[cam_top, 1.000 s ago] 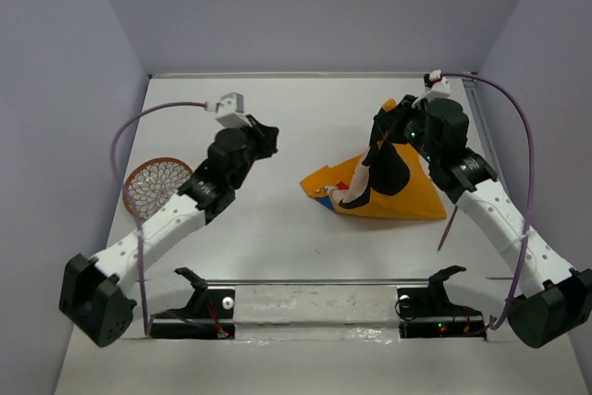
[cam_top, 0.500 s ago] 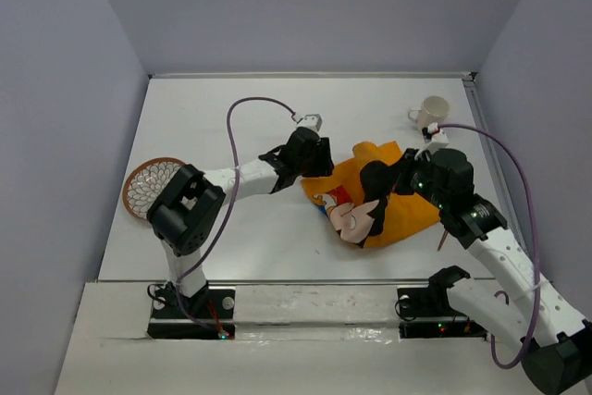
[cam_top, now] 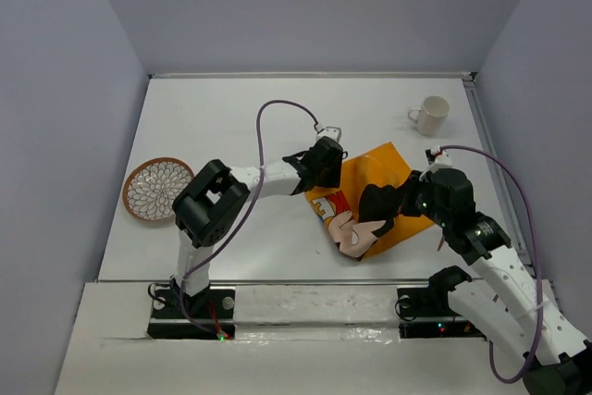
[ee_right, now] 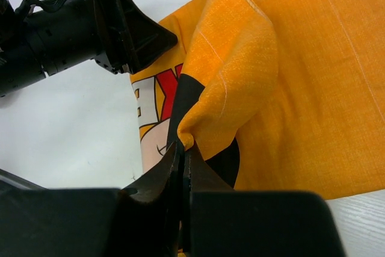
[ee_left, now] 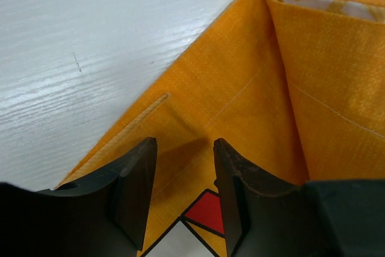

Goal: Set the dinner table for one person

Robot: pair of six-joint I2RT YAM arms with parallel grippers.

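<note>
The orange cartoon-mouse placemat (cam_top: 379,193) lies crumpled and partly folded on the white dinner table (cam_top: 277,117), right of centre. My right gripper (cam_top: 381,203) is shut on a fold of the placemat (ee_right: 240,82), lifting it. My left gripper (cam_top: 326,166) is open, its fingers (ee_left: 135,179) straddling the placemat's left corner (ee_left: 240,88) just above the cloth. A patterned brown plate (cam_top: 157,190) sits at the left. A white mug (cam_top: 431,114) stands at the far right.
A thin dark stick-like object (cam_top: 442,233) lies by the right arm near the table's right side. Purple cables loop over both arms. Grey walls enclose the table on three sides. A metal rail (cam_top: 314,301) runs along the near edge.
My left gripper has swung right across the table to the placemat's left corner. My right gripper has pulled the placemat nearer and lower; the mug is now uncovered.
</note>
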